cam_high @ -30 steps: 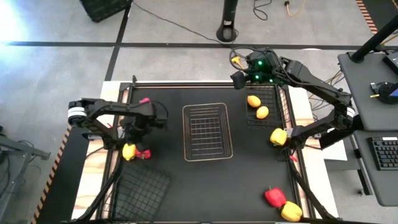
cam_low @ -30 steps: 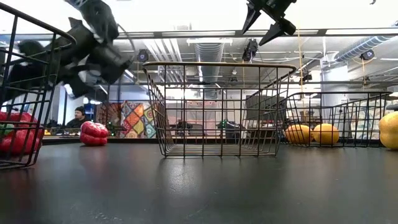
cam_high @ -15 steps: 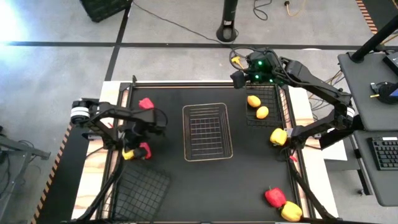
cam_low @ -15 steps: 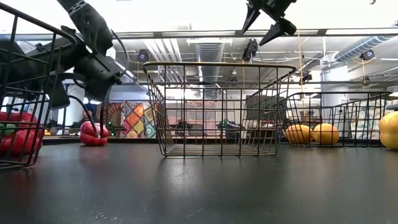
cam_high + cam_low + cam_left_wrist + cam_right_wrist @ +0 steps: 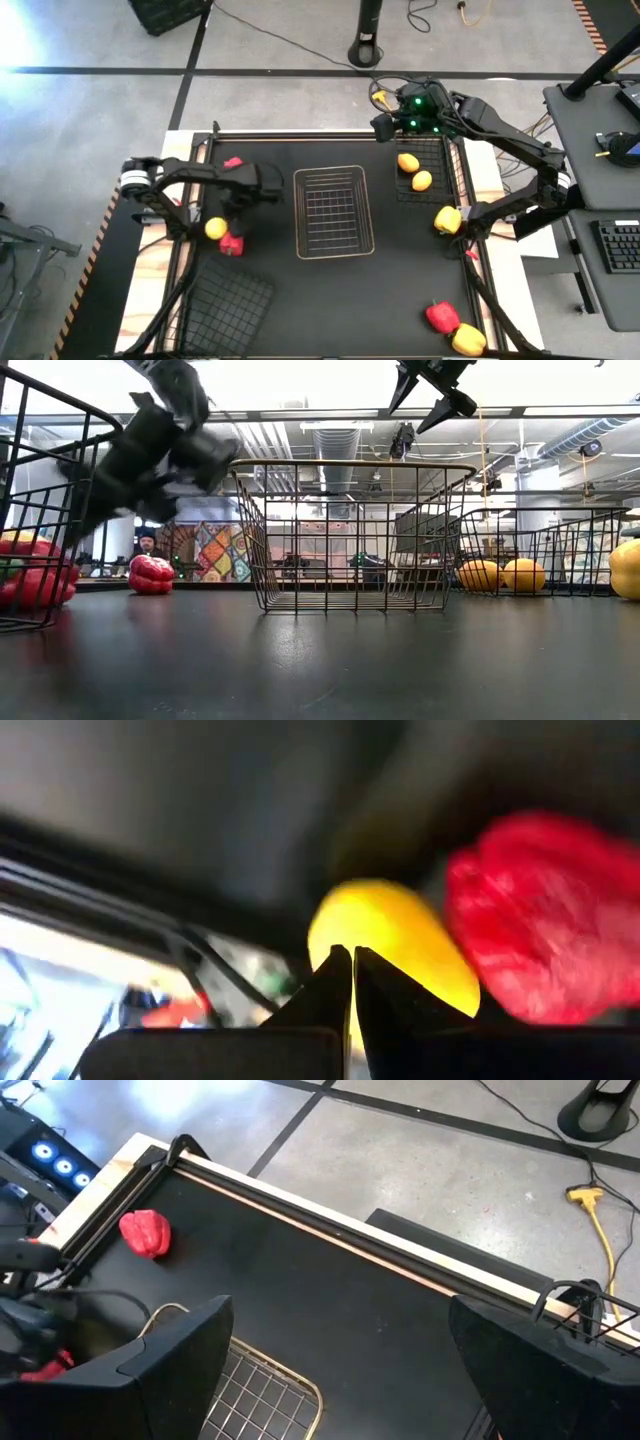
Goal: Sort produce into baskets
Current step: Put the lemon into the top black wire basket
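My left hand point(image 5: 262, 186) has swung away toward the pale wire basket point(image 5: 334, 211), fingers pressed together on nothing; the lemon point(image 5: 215, 228) now lies on the desk point(image 5: 330, 290) touching a red pepper point(image 5: 233, 243), unsorted. Right hand point(image 5: 384, 127) waits, spread.

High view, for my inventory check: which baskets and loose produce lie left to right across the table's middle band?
Yellow lemon → red pepper → pale wire basket → black basket holding two oranges → yellow pepper.
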